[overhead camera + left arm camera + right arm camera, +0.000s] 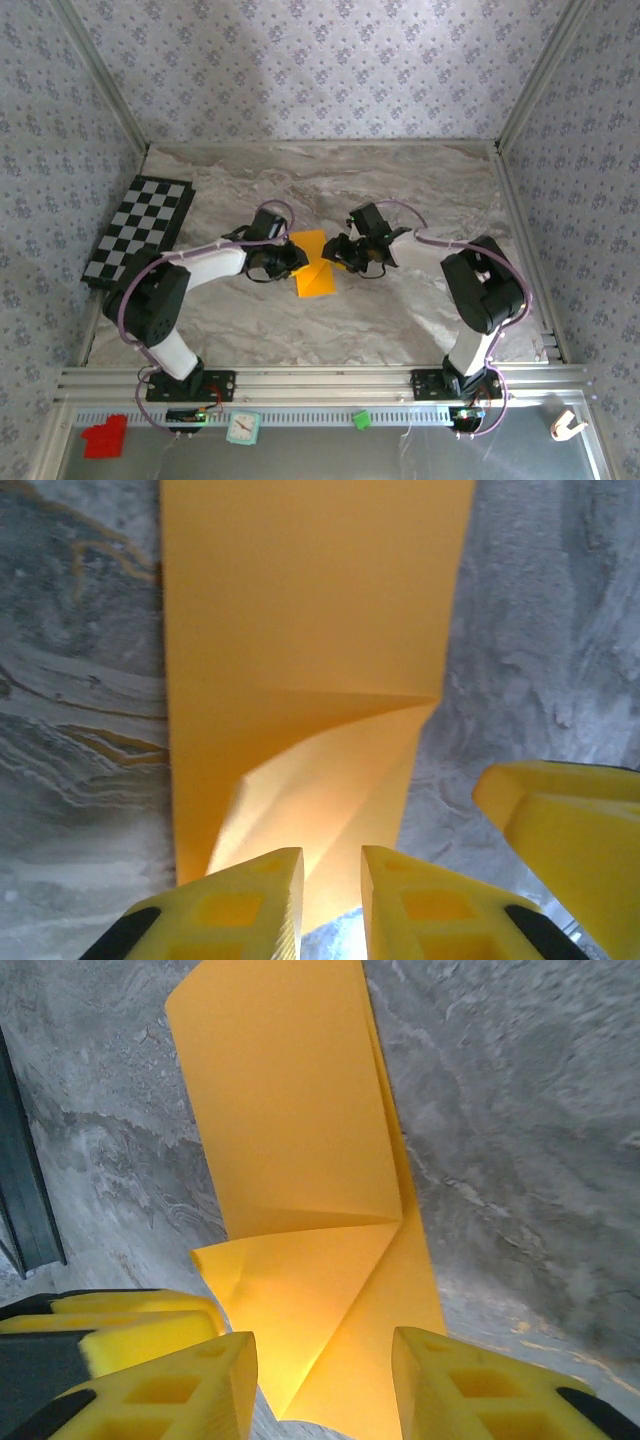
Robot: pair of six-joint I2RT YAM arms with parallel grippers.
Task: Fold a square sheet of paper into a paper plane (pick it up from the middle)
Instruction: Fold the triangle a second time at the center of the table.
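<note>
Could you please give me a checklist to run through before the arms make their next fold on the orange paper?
1. Is the left gripper free of the paper? Ok: its jaws stand slightly apart with nothing clamped.
2. Is the right gripper free? Ok: its jaws stand wide apart above the paper.
3. Is the paper lying on the table, away from the checkered mat? Ok.
4. Is the corner fold pressed flat? Cannot tell.
5. Is there room between the two grippers? Probably not ok: they sit very close together over the paper.
</note>
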